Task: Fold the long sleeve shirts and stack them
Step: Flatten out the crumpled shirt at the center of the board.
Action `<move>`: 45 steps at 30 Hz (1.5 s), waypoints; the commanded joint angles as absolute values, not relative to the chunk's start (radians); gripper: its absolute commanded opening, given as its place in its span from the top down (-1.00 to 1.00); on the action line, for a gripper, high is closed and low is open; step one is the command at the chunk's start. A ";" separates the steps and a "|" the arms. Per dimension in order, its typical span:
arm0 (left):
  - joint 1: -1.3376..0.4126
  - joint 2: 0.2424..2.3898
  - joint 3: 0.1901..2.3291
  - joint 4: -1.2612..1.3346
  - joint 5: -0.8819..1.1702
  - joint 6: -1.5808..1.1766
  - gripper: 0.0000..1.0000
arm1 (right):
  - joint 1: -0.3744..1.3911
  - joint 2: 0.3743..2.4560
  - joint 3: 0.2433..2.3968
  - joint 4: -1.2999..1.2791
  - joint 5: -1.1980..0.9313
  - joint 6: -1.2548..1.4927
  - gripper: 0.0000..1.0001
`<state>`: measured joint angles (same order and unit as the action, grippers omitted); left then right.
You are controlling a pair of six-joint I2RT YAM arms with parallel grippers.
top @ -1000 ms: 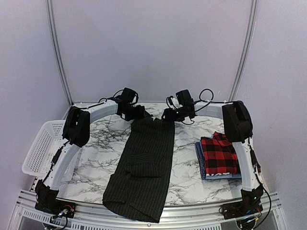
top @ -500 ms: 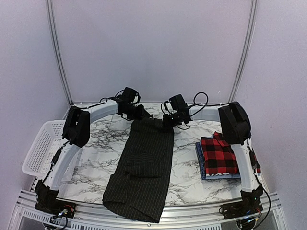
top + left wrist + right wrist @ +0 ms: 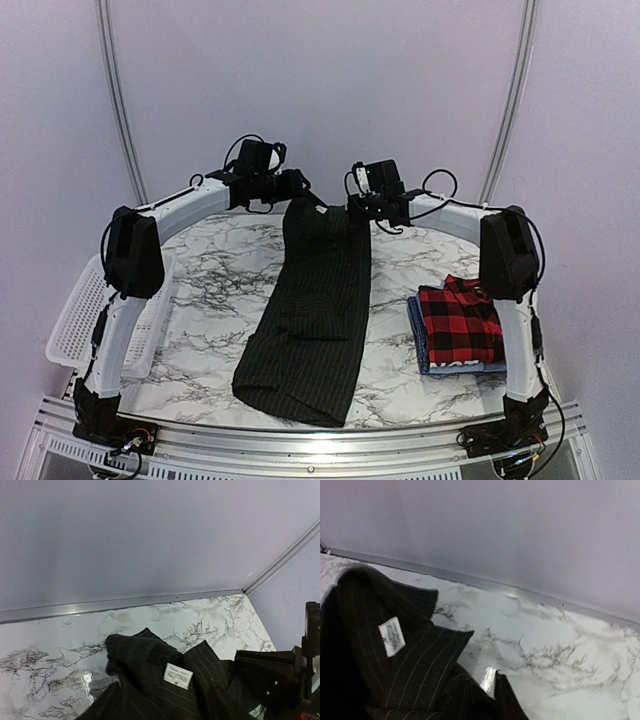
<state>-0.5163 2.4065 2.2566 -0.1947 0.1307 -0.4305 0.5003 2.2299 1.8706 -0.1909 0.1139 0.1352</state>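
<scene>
The black pinstriped shirt (image 3: 312, 310) hangs by its collar end from my right gripper, and its lower part trails on the marble table (image 3: 220, 290) towards the front edge. My left gripper (image 3: 297, 189) is open at the top left of the shirt. My right gripper (image 3: 352, 208) is shut on the top right. The left wrist view shows the collar and its white label (image 3: 178, 675); my own fingers show blurred at the bottom edge. The right wrist view also shows the collar (image 3: 415, 665). The red-and-black plaid shirt (image 3: 458, 322) lies folded on the blue shirt (image 3: 416, 338) at the right.
A white mesh basket (image 3: 82, 308) stands at the table's left edge. Walls with metal rails (image 3: 118, 110) close the back and sides. My right gripper's body shows at the right edge of the left wrist view (image 3: 292, 672).
Both arms have risen and the collar end of the black shirt is off the table. Its hem has slid back from the front edge.
</scene>
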 commanded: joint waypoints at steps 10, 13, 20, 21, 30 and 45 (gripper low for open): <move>-0.521 2.208 1.960 -0.212 0.105 -0.429 -0.98 | 0.395 2.337 2.128 -0.361 0.022 0.107 -0.29; -0.567 2.105 1.796 -0.213 0.094 -0.400 -0.97 | 0.417 2.225 1.935 -0.310 0.014 0.113 -0.30; -0.683 1.931 1.447 -0.205 0.068 -0.418 -0.80 | 0.500 2.008 1.622 -0.263 0.011 0.130 -0.26; -0.696 1.911 1.409 -0.201 0.069 -0.420 -0.77 | 0.515 1.981 1.583 -0.252 0.011 0.135 -0.25; -0.778 1.907 1.307 -0.188 0.113 -0.440 -0.60 | 0.590 1.799 1.304 -0.178 -0.044 0.222 -0.19; -0.824 2.060 1.413 -0.176 0.131 -0.479 0.06 | 0.637 1.720 1.176 -0.162 -0.031 0.258 -0.16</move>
